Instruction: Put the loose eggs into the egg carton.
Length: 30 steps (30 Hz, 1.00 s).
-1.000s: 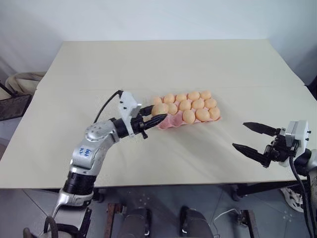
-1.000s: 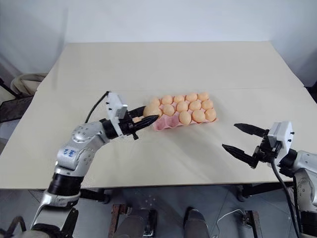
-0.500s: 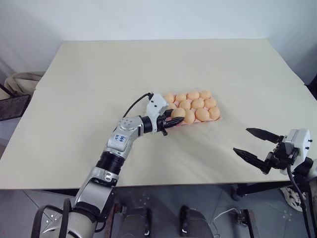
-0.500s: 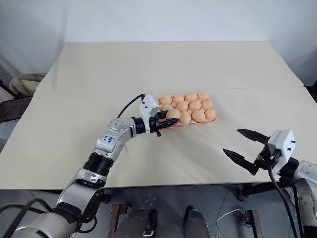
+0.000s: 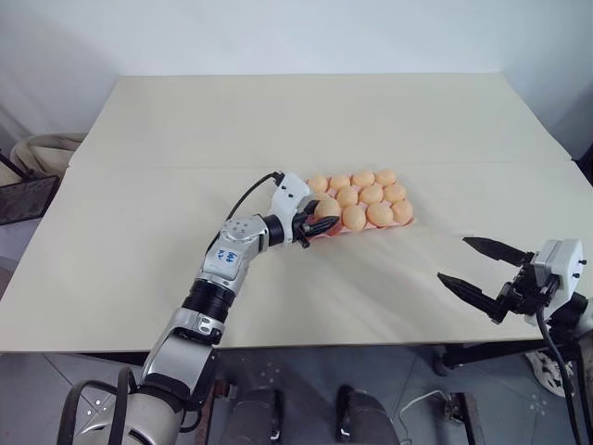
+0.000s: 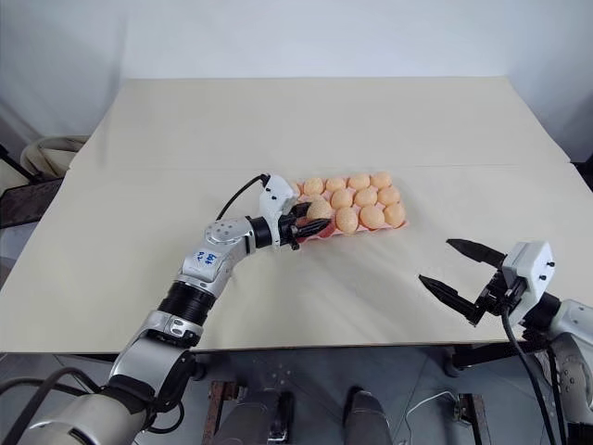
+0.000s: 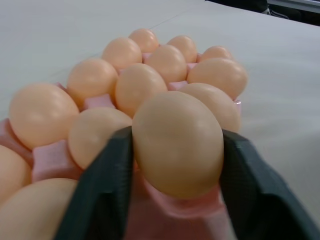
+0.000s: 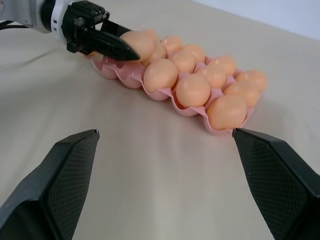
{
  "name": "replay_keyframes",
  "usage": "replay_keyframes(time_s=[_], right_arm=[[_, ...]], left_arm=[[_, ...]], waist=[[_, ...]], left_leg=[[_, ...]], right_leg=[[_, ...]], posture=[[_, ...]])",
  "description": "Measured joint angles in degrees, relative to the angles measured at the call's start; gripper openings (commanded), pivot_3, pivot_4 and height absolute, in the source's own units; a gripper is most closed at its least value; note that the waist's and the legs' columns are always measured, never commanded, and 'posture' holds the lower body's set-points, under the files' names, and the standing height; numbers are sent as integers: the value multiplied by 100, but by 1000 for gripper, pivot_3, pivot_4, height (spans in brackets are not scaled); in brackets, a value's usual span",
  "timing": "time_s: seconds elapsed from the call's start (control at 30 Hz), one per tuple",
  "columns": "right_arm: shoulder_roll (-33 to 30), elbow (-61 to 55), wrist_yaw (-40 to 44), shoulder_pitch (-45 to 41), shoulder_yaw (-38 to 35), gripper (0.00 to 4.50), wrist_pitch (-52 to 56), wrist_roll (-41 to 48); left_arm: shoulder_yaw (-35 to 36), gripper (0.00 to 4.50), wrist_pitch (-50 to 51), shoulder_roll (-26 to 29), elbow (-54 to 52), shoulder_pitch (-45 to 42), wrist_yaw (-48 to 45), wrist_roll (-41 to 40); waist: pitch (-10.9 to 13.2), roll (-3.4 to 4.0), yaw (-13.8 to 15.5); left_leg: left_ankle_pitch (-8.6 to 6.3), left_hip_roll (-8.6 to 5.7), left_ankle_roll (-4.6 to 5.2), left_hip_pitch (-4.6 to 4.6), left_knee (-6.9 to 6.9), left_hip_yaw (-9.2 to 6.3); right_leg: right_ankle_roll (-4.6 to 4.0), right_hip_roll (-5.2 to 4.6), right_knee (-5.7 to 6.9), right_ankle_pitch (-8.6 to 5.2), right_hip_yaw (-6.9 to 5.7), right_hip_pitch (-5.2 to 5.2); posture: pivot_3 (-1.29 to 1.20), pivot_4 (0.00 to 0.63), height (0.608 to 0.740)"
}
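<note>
Head views. The left gripper (image 5: 316,221) reaches level to the near left end of the egg carton (image 5: 408,222), which lies near the middle of the table (image 5: 139,232). Its two black fingers flank one egg (image 5: 327,208) that sits over a near-row cup. The right gripper (image 6: 463,278), fingers spread wide and empty, hangs well apart from the carton, close to the table's near edge. Bare tabletop surrounds the carton on most sides, so an arm has open room to draw back; one loose egg lies on it left of the carton, mostly hidden behind the left arm.

Left wrist view. The egg (image 7: 177,142) stands between the fingertips (image 7: 102,187), both pads against its widest part, its base already down in the pink cup. Whether the pads still press cannot be told. Neighbouring eggs crowd close on the far side and one flank, leaving scant room for the fingers to spread.

Right wrist view. The carton's (image 8: 172,102) thin moulded rim faces this gripper, and the left gripper (image 8: 112,46) shows at its far end.

Handling, as judged: the eggs look light, smooth, slippery and brittle, best taken gently across the belly; the carton looks thin and easily nudged.
</note>
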Motion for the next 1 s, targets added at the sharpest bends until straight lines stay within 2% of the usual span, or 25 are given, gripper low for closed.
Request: replay_keyframes(time_s=[0.1, 0.13, 0.33, 0.47, 0.6, 0.77, 1.0], right_arm=[[0, 72, 0, -84, 42, 4500, 7, -24], [0, 81, 0, -92, 72, 4500, 11, -25], [-3, 80, 0, -100, 179, 4500, 28, -30], [-21, 74, 0, -77, 177, 4500, 43, -26], [-38, 76, 6, -75, 179, 4500, 64, -19], [-112, 193, 60, -333, 243, 4500, 149, -24], [-165, 478, 238, -719, 460, 4500, 168, -74]], left_arm=[[-2, 4320, 28, -18, -78, 4, -59, -3], [-2, 4450, 46, -24, -114, 6, -65, -4], [61, 4450, 146, 31, -532, 205, -42, -7], [300, 4450, 101, 138, -1329, 626, 171, -16], [550, 4450, -100, 214, -2288, 1281, 633, 60], [761, 4450, -330, 184, -2915, 2150, 1488, 408], [698, 4450, -448, 166, -3675, 3359, 1789, 541]], waist=[[0, 0, -2], [0, 0, -2], [0, 0, -8], [0, 0, -19], [-1, 1, -15], [-1, 1, -19], [-1, 1, 3]], left_leg=[[0, 0, 0, 0, 0, 0], [0, 0, 0, 0, 0, 0], [1, 1, 1, 0, 0, 0], [0, 4, 0, 0, 0, 0], [-1, 4, -1, 3, 1, 1], [0, 6, -1, 6, 4, 5], [-1, 11, 0, 7, 8, 6]], right_leg=[[0, 0, 2, 0, 0, 0], [0, 0, 2, 0, 0, 0], [0, 0, 1, 0, 0, -1], [-1, 2, 1, 0, 1, -1], [-1, 1, 3, 1, 6, 1], [-6, 1, 0, 4, 12, 0], [-9, 0, -10, 5, 13, -1]], posture=[[0, 150, 740], [0, 150, 740], [0, 150, 740], [0, 150, 740], [0, 150, 740], [0, 150, 740], [0, 150, 740]])
